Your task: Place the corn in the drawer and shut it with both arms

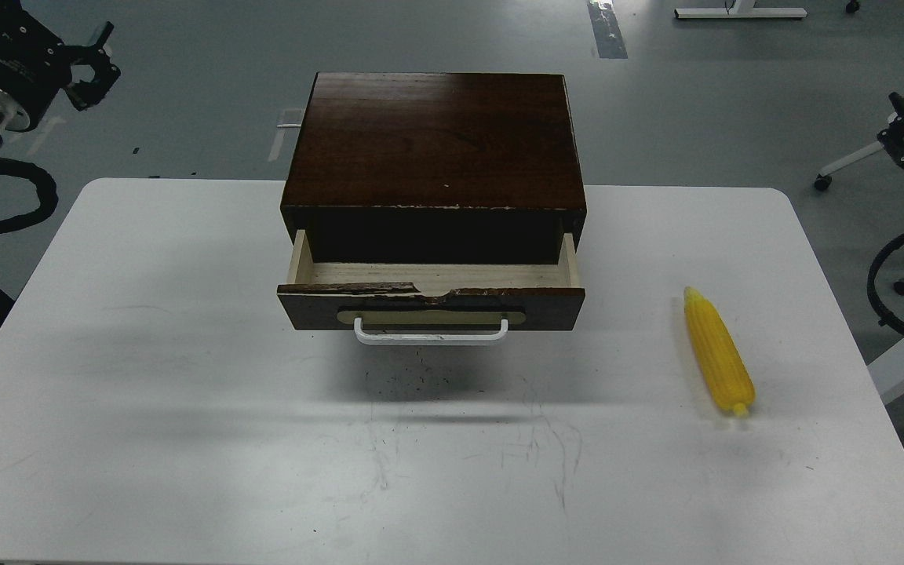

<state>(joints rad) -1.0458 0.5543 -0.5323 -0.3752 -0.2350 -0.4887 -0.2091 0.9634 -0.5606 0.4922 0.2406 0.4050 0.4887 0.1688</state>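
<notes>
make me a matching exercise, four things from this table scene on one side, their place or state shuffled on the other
Things:
1. corn
2. drawer
3. left pincer
4. handle

Place or state:
A. pulled open, nothing visible inside
B. white bar on the dark drawer front
C. lying on the table, right of the cabinet
D. raised off the table at the far left

Pairs: 1-C, 2-A, 3-D, 4-B

A white rectangular table with rounded corners shows dark scuffs and scratches near its middle. A dark brown wooden cabinet sits at its far edge. Beyond lies grey floor, with a white wheeled stand at right.
</notes>
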